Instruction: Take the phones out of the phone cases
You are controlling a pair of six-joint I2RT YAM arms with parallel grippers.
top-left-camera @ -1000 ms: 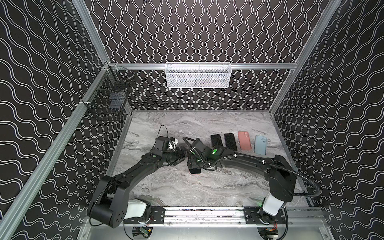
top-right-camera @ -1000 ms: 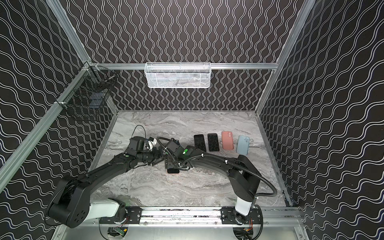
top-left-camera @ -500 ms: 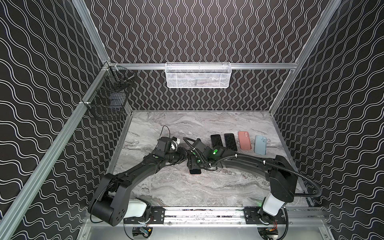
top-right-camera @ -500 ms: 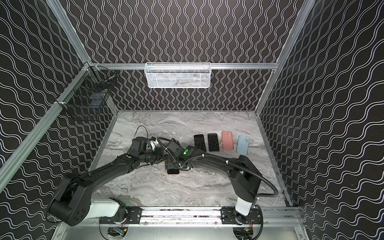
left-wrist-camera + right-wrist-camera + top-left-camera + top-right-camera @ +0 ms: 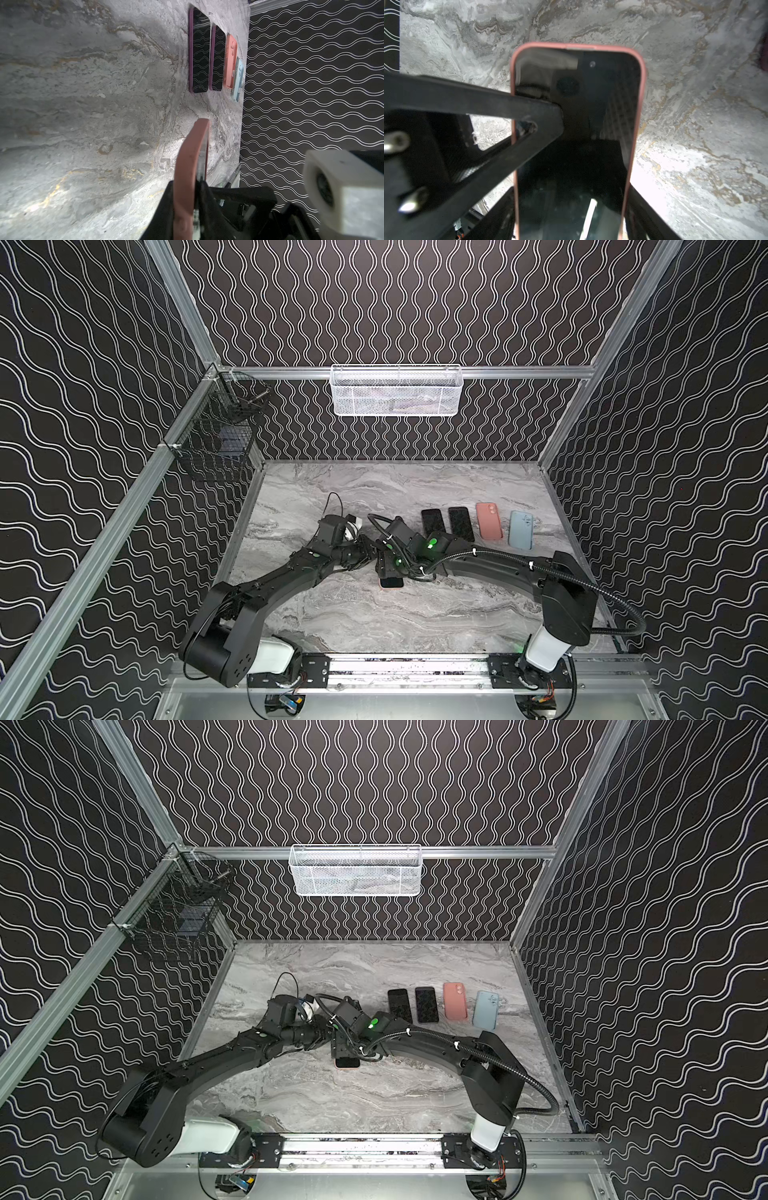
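We see a soft pink phone case with round corners around a shiny black phone. The left gripper pinches its edge; the right gripper squeezes its sides.

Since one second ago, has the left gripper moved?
Yes: in a top view the left gripper shifted right, onto the cased phone, nearer the blue case.

Arms: left arm and right arm, matte black, rounded jointed links.
Bases: left base housing and right base housing, white, rounded; silver rail beneath, black brackets.
Cabling: black corrugated hose along the right arm, white ties; thin black cable loop at the left wrist.
Indicators: green light on the right wrist.
Camera: white block housing, round dark lens.
Tooling: left tool black; fingers flat, with triangular cut-out; two silver screws.
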